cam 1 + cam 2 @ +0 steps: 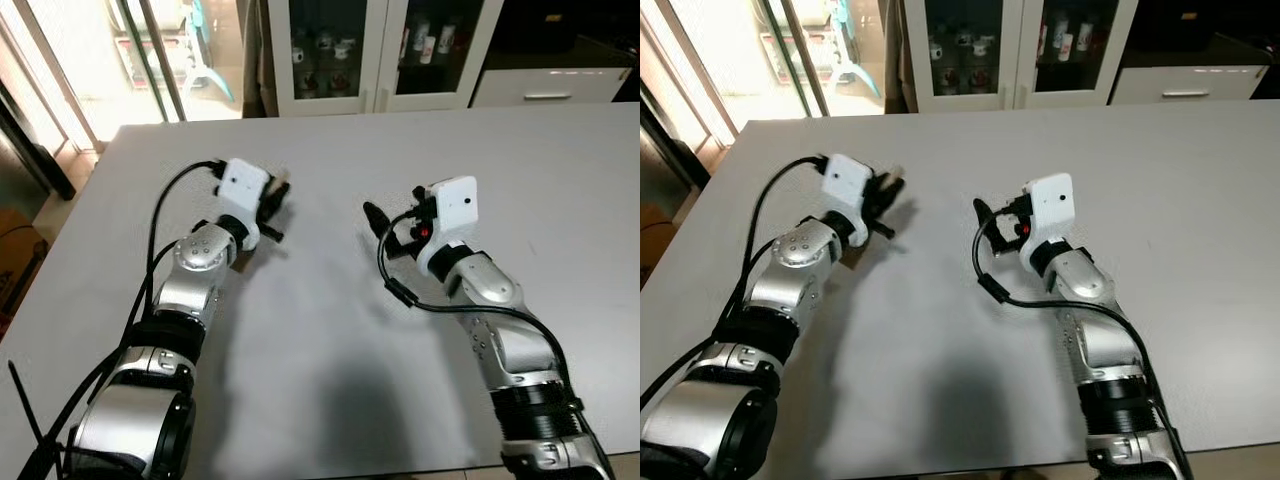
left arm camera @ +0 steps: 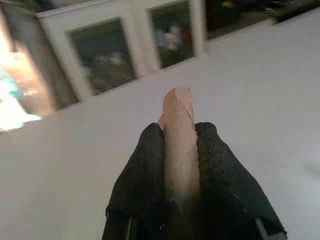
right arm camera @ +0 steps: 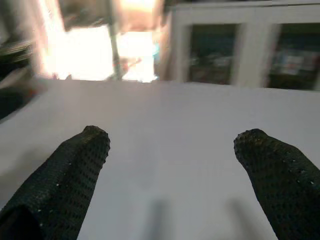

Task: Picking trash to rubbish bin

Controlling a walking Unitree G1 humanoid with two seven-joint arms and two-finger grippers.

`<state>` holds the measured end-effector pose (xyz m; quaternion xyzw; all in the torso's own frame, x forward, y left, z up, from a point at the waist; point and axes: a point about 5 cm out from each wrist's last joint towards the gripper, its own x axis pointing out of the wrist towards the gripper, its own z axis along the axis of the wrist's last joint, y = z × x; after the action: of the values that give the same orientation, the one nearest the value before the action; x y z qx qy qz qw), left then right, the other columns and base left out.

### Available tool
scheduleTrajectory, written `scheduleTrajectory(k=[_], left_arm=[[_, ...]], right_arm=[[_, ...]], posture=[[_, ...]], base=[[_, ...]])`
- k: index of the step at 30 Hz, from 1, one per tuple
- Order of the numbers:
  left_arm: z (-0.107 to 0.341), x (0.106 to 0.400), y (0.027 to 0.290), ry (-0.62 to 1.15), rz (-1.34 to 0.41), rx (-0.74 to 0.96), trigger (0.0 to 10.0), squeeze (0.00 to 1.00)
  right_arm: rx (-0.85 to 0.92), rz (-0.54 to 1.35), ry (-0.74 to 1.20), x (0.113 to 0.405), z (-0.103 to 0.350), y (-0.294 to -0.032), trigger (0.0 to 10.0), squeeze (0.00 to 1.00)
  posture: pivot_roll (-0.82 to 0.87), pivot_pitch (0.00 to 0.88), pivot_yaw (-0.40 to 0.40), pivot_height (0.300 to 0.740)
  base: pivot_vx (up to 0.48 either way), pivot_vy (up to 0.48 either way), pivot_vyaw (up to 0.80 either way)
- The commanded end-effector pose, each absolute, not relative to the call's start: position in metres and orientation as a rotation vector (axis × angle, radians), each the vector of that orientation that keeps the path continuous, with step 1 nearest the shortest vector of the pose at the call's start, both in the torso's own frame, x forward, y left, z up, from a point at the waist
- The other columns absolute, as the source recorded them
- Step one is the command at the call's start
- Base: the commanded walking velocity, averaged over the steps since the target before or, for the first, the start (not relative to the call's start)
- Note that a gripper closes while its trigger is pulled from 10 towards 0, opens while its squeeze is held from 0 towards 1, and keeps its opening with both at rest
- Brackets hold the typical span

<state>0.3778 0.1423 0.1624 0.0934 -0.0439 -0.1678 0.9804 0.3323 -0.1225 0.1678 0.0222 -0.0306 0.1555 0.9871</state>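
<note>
The left gripper [image 2: 179,150] was clamped on a pale brown cardboard tube [image 2: 179,145], a crushed roll of trash pinched flat between its two black fingers [image 2: 142,175] and carried well above the grey table [image 1: 330,330] at about ten o'clock from the table's middle, which I judge was meant to keep it secure for the trip to a rubbish bin. The right gripper [image 3: 172,145] hovered nearby at roughly one o'clock with its fingers spread wide and nothing between them, probably kept free because one grip sufficed for so light an item.
</note>
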Motion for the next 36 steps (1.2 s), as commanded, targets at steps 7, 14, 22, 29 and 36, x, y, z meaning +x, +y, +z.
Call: scheduleTrajectory(k=[7, 14, 22, 29, 36], left_arm=[[0.165, 0.370, 0.145, -0.163, -0.092, 0.134, 10.0, 0.00], [0.165, 0.363, 0.137, -0.208, -0.018, 0.160, 10.0, 0.00], [0.169, 0.364, 0.137, -0.216, 0.017, 0.173, 10.0, 0.00], [0.167, 0.361, 0.137, -0.220, 0.030, 0.167, 10.0, 0.00], [0.166, 0.360, 0.136, -0.221, 0.030, 0.163, 10.0, 0.00]], right_arm=[[0.164, 0.069, -0.153, 0.343, 0.177, -0.125, 10.0, 0.00], [0.178, 0.020, -0.199, 0.349, 0.182, -0.128, 10.0, 0.00], [0.177, 0.016, -0.201, 0.350, 0.179, -0.126, 10.0, 0.00], [0.174, 0.035, -0.196, 0.352, 0.177, -0.122, 10.0, 0.00], [0.176, 0.046, -0.195, 0.353, 0.176, -0.119, 10.0, 0.00]], posture=[[0.00, 0.043, 0.034, 0.740], [-0.01, 0.041, 0.029, 0.740], [-0.01, 0.038, 0.020, 0.740], [-0.01, 0.025, 0.008, 0.740], [-0.01, 0.011, -0.001, 0.740]], base=[[0.000, 0.000, 0.00], [0.000, 0.000, 0.00], [0.000, 0.000, 0.00], [0.000, 0.000, 0.00], [-0.104, 0.000, 0.00]])
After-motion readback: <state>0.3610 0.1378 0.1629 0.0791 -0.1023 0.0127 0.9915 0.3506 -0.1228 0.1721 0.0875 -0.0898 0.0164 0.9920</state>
